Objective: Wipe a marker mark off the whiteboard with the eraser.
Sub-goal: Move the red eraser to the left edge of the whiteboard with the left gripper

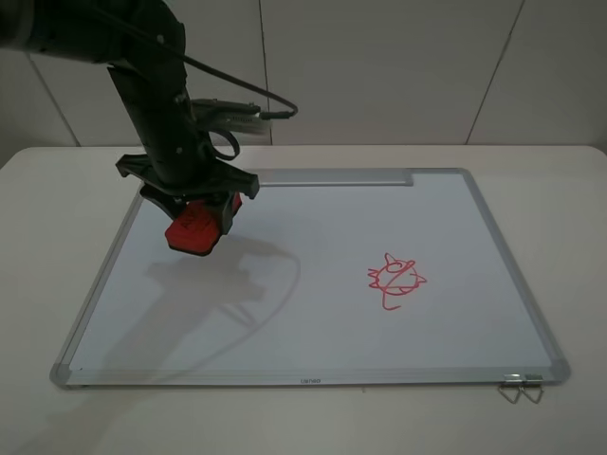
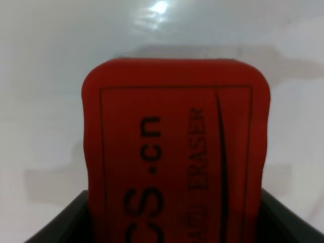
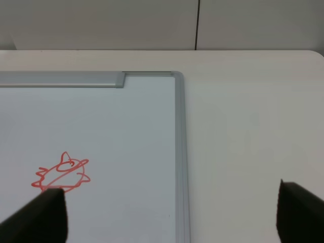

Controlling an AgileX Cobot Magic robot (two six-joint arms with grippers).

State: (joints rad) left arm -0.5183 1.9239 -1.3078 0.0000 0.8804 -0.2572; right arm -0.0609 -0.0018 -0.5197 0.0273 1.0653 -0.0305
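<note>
Glossy whiteboard point(image 1: 379, 218) beneath clamped blocky red eraser point(image 1: 193, 234).

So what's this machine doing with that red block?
The left gripper holds a red eraser over the far left part of the whiteboard; whether it touches is unclear. One round red scribble sits on the right side, unwiped. The right gripper hangs open facing the board's right edge, holding nothing.

My gripper point(image 3: 169, 216) hangs with its two dark fingertips point(image 3: 38, 215) spread wide. One tip hides the near edge of the round red scribble point(image 3: 62, 174) on the whiteboard point(image 3: 116, 131). The other is over the table point(image 3: 243, 126), right of the board's frame. A grey tray strip point(image 3: 61, 79) lines the far edge.
</note>
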